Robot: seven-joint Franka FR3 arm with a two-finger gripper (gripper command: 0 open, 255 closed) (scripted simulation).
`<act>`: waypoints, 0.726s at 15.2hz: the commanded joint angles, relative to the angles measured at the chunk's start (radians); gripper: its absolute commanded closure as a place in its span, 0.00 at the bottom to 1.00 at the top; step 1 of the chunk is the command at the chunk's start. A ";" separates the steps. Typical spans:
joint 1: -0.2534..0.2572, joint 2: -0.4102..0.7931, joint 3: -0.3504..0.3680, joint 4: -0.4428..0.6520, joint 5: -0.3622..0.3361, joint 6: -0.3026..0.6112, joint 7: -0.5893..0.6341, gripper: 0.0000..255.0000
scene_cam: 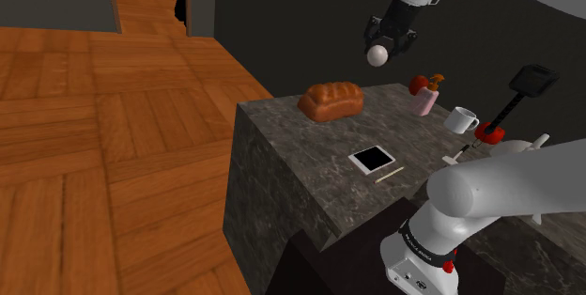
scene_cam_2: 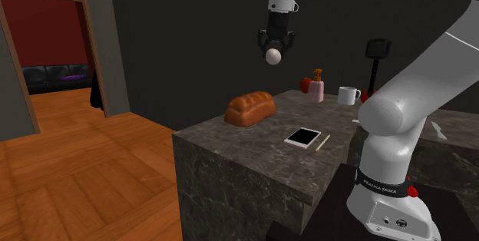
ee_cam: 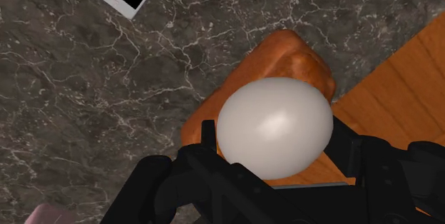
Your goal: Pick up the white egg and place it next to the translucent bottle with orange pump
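While the tool hung high above the worktop, its two black fingers were clamped on the white egg, one on each flank, with the egg's rounded end projecting beyond the fingertips. The egg was thus off the surface and well clear of everything on it. Directly beneath the tool lay a brown bread loaf. The bottle, pink-bodied with an orange pump, stood upright on the worktop, below the tool and to the shoulder view's right of it. A red rounded object stood just beside the bottle on the side nearer the tool, and a white mug stood near it on the farther side.

Assessment: the lift appeared complete, and the step in hand was the carry and set-down.

Recommendations:
- Grip should be kept unchanged, as a smooth egg held on its flanks could slip under any easing.
- Travel should be made at the present height until the tool has passed the loaf, and only then downward.
- Descent should aim at bare worktop close beside the bottle, avoiding the red object, the mug and the raised pump.
- Release should come only once the egg is at the surface, since it is judged likely to roll if dropped.
- Withdrawal should be straight upward so the fingers do not nudge it.
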 commanded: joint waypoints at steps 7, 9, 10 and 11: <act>-0.057 0.071 -0.151 0.049 -0.040 0.031 -0.188 1.00; -0.070 0.100 -0.188 0.074 -0.046 0.039 -0.235 1.00; -0.076 0.116 -0.207 0.088 -0.048 0.042 -0.258 1.00; -0.082 0.133 -0.225 0.103 -0.049 0.045 -0.282 1.00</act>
